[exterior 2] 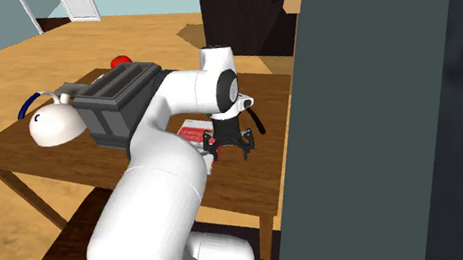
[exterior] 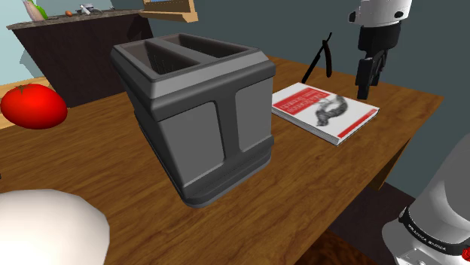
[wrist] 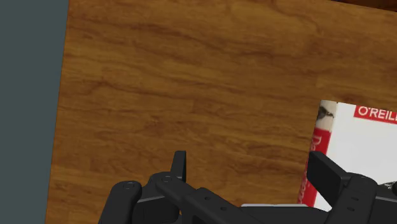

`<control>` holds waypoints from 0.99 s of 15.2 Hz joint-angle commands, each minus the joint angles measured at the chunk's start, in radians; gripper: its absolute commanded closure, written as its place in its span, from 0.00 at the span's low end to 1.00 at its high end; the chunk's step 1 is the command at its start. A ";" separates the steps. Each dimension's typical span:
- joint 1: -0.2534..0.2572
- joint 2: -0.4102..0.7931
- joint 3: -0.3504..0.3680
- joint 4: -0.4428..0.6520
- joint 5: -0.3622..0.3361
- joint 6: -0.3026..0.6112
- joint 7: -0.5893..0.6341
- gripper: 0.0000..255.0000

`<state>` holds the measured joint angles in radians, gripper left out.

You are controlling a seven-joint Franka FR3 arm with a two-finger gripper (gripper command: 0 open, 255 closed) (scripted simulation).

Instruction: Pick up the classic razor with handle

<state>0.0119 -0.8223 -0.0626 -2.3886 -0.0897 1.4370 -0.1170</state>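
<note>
**Shoulder view: jaws apart and high, razor untouched**

Shows a thin black straight razor [exterior: 317, 58] standing tented, blade and handle splayed into an inverted V. Stands at the far side of the brown wooden table [exterior: 113, 166], just behind the far corner of a flat white book with red spine and edges [exterior: 325, 111]. Probably propped on its two tips alone, so likely to topple at a careless nudge.

Shows also the all-black two-finger gripper [exterior: 370, 79] hanging above the table, toward that view's right of the razor and well apart from it. Fingers spread, clasping nothing. Seems held high in order to clear the book and drop onto the razor from above; descent not yet made.

At centre, a boxy dark grey two-slot toaster [exterior: 196, 113], near the book but clear of the razor.

From the wrist view, reads "O'REIL" in white on a red band of the book's cover, cut off at the edge. Other white lettering on the cover too small to read.
</note>
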 commanded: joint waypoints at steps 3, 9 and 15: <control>0.012 0.063 -0.009 0.075 -0.034 -0.005 -0.052 0.00; 0.047 0.248 -0.023 0.314 -0.121 -0.029 -0.206 0.00; 0.078 0.431 -0.020 0.577 -0.193 -0.068 -0.360 0.00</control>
<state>0.0847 -0.4214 -0.0839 -1.8557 -0.2703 1.3746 -0.4496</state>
